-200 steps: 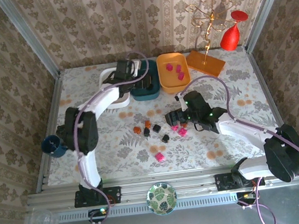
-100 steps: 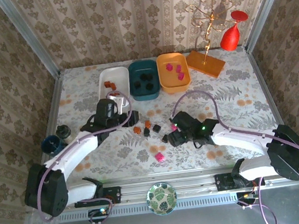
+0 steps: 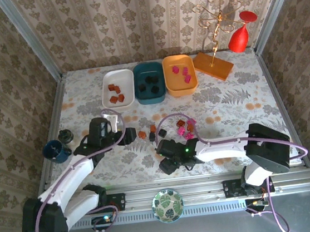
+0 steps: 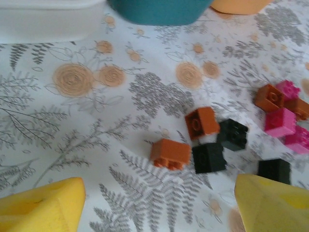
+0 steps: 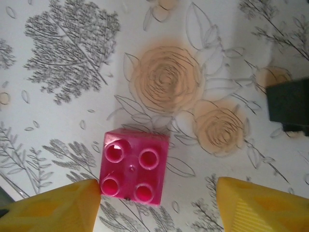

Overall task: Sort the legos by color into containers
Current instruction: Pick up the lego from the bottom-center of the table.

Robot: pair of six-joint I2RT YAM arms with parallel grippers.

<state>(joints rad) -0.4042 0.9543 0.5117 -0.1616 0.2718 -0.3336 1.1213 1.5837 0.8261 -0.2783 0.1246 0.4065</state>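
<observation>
Starting on the left: the left gripper [image 3: 128,136] sits well above the table, claw spread wide with nothing in it. In its wrist view the yellow fingers [image 4: 41,208] frame a brown-orange brick [image 4: 170,153] at their 12 o'clock, so I'd guess it's lining up on that one. A black brick [image 4: 208,157] sits right against its 3 o'clock side and could get nudged.

Mid-table is the loose bunch of legos [image 3: 161,132], brown, black and pink all mixed together.

At 6 o'clock from the bunch, the right gripper [image 3: 166,164] hangs over a lone magenta brick [image 5: 134,166]. The claw straddles it without pinching. One finger just touches the brick's lower corner and the other is well apart at 3 o'clock. That's a sensible setup for a squeeze, but the brick is off-centre and will probably slide first.

The tubs line the 12 o'clock edge. The white tub [image 3: 119,76] holds brown, the teal tub [image 3: 152,98] holds black and the orange tub [image 3: 181,88] holds pink, so the colours are already assigned.

On room: a blue cup [image 3: 55,151] sits at the 9 o'clock edge, out of the way, and the run from the left gripper up to the white tub is bare cloth. The right gripper works near the 6 o'clock edge with the bunch between it and the orange tub, so it'd want to lift over. An orange board [image 3: 213,64] sits just beside that tub at 3 o'clock.
</observation>
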